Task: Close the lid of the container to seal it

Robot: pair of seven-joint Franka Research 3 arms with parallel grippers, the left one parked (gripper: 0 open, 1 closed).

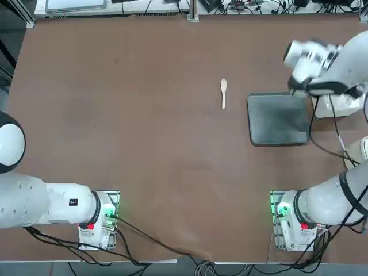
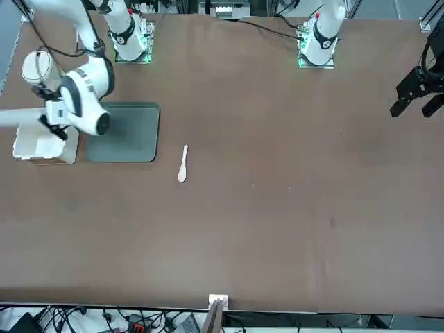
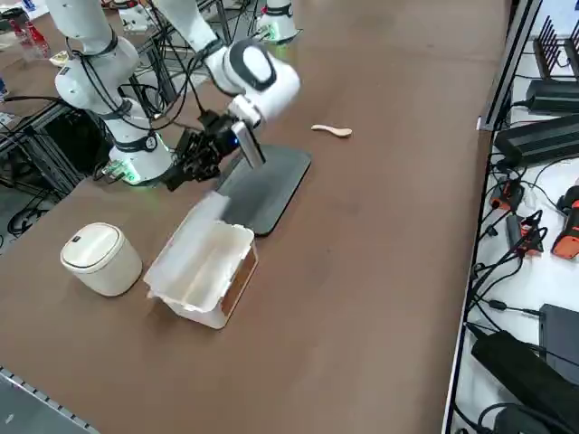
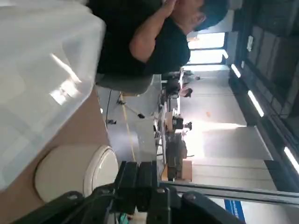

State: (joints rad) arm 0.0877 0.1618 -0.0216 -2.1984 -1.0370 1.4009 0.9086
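Container (image 3: pixel 210 276) sits open on the brown surface (image 3: pixel 362 235), its lid (image 3: pixel 185 242) raised, between a grey tray (image 3: pixel 267 185) and a round cream tub (image 3: pixel 99 258). Right claw (image 3: pixel 181 172), fingers pressed together and empty, hangs above the lid's far side.

In the top view the right arm's blurred wrist hid the tool, and the arm covered most of the container (image 1: pixel 339 105), which the picture's edge also cut. From the front, the wrist hid part of the container (image 2: pixel 43 144) beside the tool. In the wrist view the lid (image 4: pixel 42 79) ran off the frame, and the round cream-white object (image 4: pixel 77 170) sat partly behind the tool (image 4: pixel 140 179).
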